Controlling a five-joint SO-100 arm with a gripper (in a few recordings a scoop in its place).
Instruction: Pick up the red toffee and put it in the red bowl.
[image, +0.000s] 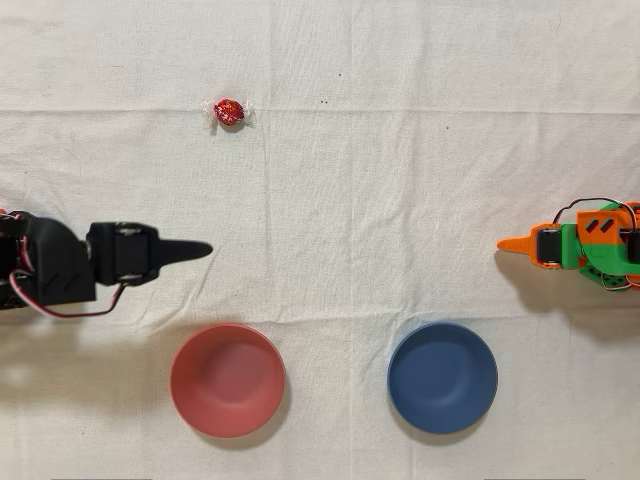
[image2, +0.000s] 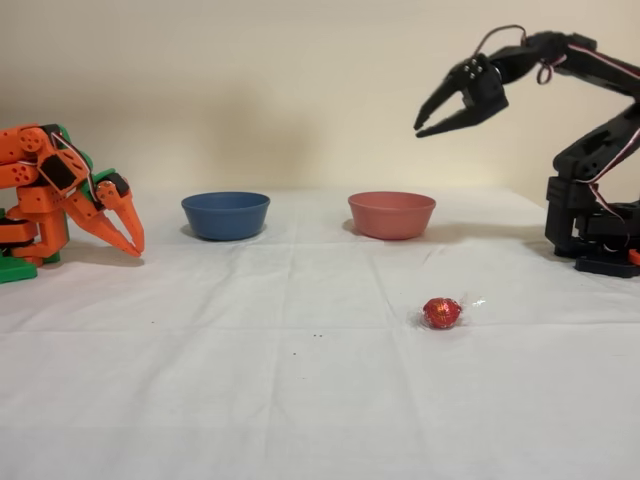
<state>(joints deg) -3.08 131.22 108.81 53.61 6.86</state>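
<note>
The red toffee lies on the white tabletop, in front of the red bowl in the fixed view and well apart from it. The black arm's end effector hangs high above the tabletop, jaws parted and empty.

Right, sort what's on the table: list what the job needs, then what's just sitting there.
Needed:
- toffee, alone on the cloth
- red bowl, empty
- end effector, raised in the side view, open, holding nothing

Just there:
- blue bowl, empty
- orange arm, idle
- white cloth
</note>
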